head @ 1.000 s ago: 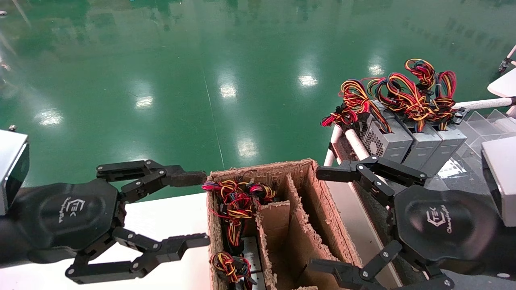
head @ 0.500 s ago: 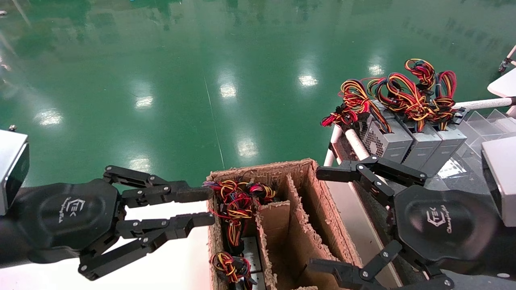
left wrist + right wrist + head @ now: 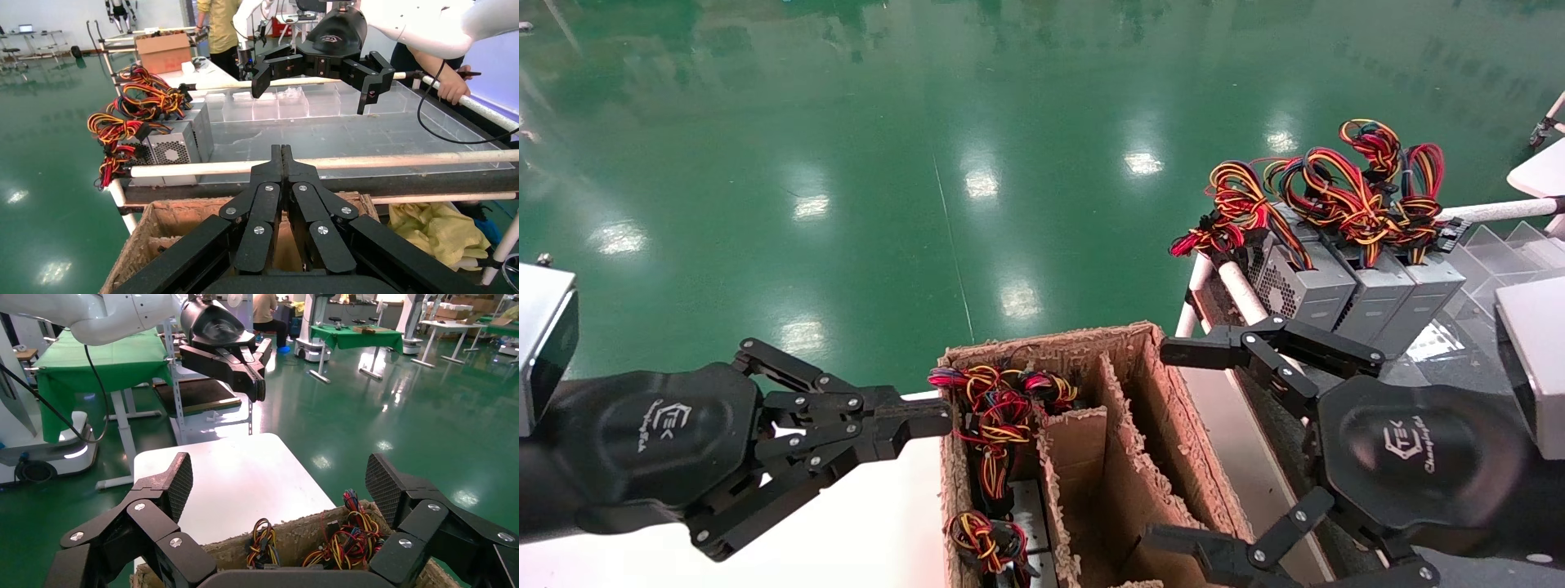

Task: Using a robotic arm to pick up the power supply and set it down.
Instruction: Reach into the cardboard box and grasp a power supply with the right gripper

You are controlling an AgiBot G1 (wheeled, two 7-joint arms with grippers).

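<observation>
Three grey power supplies (image 3: 1336,286) with red, yellow and black wire bundles stand side by side on the rack at the right, also seen in the left wrist view (image 3: 174,144). More wire bundles (image 3: 1001,408) show inside the cardboard box (image 3: 1140,359). My left gripper (image 3: 928,418) hovers just left of the box's far corner, shut with nothing in it (image 3: 281,150). My right gripper (image 3: 1173,445) hangs wide open over the box's right side, holding nothing (image 3: 280,484).
A white table (image 3: 862,523) lies left of the box. Cardboard dividers (image 3: 1083,441) split the box into compartments. White rack tubes (image 3: 1242,290) and clear plastic bins (image 3: 367,131) lie beyond the box. Green floor stretches ahead.
My left gripper's fingers went from wide open to pressed together, closing on nothing. The right arm and the power supplies stayed still.
</observation>
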